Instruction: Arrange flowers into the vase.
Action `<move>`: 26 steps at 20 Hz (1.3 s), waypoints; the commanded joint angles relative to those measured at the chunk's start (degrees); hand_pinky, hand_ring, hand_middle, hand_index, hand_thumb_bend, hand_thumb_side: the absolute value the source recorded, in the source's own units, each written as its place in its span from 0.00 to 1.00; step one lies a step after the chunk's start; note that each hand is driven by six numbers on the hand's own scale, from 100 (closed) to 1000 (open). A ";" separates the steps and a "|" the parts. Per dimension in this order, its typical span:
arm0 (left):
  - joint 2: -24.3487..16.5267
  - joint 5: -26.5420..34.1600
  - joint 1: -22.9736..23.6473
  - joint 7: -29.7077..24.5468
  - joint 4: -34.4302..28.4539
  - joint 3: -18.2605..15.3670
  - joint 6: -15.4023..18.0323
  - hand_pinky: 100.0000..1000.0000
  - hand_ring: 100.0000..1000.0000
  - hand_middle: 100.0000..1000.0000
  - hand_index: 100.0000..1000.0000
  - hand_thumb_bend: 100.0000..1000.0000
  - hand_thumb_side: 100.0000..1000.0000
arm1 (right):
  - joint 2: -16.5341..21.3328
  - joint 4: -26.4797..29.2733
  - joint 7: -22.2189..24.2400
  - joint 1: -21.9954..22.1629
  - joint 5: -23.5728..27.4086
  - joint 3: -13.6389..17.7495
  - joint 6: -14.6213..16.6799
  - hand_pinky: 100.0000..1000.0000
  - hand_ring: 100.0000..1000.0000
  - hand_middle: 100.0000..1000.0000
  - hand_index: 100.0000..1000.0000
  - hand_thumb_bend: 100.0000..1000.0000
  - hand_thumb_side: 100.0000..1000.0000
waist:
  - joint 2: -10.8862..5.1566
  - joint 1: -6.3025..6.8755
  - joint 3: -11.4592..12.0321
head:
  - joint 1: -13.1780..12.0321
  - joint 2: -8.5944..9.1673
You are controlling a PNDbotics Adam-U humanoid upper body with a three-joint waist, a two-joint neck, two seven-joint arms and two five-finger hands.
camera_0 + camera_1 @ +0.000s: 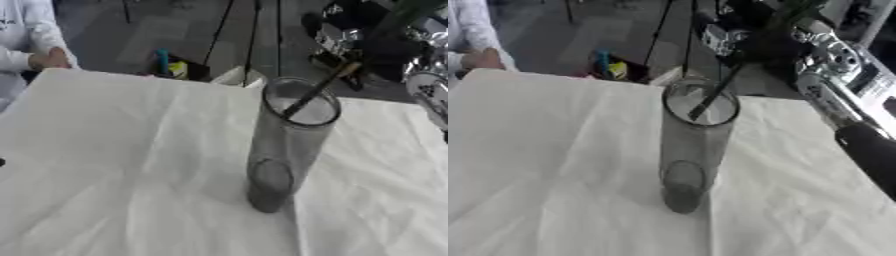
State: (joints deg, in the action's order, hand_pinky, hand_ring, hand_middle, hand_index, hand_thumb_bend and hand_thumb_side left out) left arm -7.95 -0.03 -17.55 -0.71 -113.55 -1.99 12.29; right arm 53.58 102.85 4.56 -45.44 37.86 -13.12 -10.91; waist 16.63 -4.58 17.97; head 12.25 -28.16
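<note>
A tall clear glass vase (284, 150) stands upright on the white tablecloth (122, 165), slightly right of the middle. A thin dark flower stem (317, 91) slants into its mouth from the upper right, its lower end inside the rim. My right hand (756, 37), black and silver, hovers beyond the table's far edge, above and behind the vase, curled on the stem's upper part. Blurred green (798, 10) shows above the hand. The flower's head is hidden. My left hand does not show.
My right forearm (859, 130) runs down the right side over the cloth. A person's hand (48, 59) in a white sleeve rests on the far left corner. Blue and yellow items (171, 67) lie on the floor behind the table.
</note>
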 commanded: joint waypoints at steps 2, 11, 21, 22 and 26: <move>-0.14 -0.23 -0.22 -0.11 -1.05 0.31 -0.18 0.49 0.65 0.66 0.88 0.00 1.00 | 0.57 -0.38 0.23 -1.57 0.53 0.58 -1.32 0.05 0.12 0.00 0.27 0.00 0.16 | -0.16 -0.64 -0.03 | 0.28 0.56; -0.13 -0.19 -0.20 -0.31 -1.05 0.36 -0.29 0.49 0.65 0.66 0.88 0.00 1.00 | 1.10 -0.52 -0.87 -1.13 -1.70 1.33 -0.31 0.17 0.18 0.00 0.29 0.00 0.55 | -0.15 -0.67 -0.01 | 0.29 0.63; -0.12 -0.19 -0.25 -0.54 -1.05 0.41 -0.46 0.49 0.65 0.66 0.88 0.00 1.00 | 1.74 0.04 -0.72 -0.51 -2.66 1.68 -0.06 0.19 0.19 0.00 0.28 0.00 0.58 | -0.09 -0.70 -0.06 | 0.27 0.52; -0.12 -0.17 -0.27 -0.56 -1.05 0.41 -0.46 0.49 0.65 0.66 0.88 0.00 1.00 | 1.88 0.13 -1.05 -0.43 -3.28 1.79 0.52 0.19 0.19 0.00 0.28 0.00 0.59 | -0.09 -0.71 -0.05 | 0.25 0.52; -0.18 -0.03 -0.34 -0.68 -1.05 0.44 -0.44 0.49 0.65 0.67 0.88 0.00 1.00 | 2.41 0.28 -1.61 -0.21 -6.57 1.62 2.74 0.26 0.24 0.00 0.29 0.00 0.63 | -0.14 -0.76 0.06 | 0.28 0.48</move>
State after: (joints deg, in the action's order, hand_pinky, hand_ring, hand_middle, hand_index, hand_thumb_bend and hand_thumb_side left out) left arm -7.94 -0.02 -17.52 -1.20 -113.55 -1.98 11.82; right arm 53.76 102.20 3.05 -44.87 32.60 -12.39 -8.95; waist 16.63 -4.58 18.00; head 12.41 -28.16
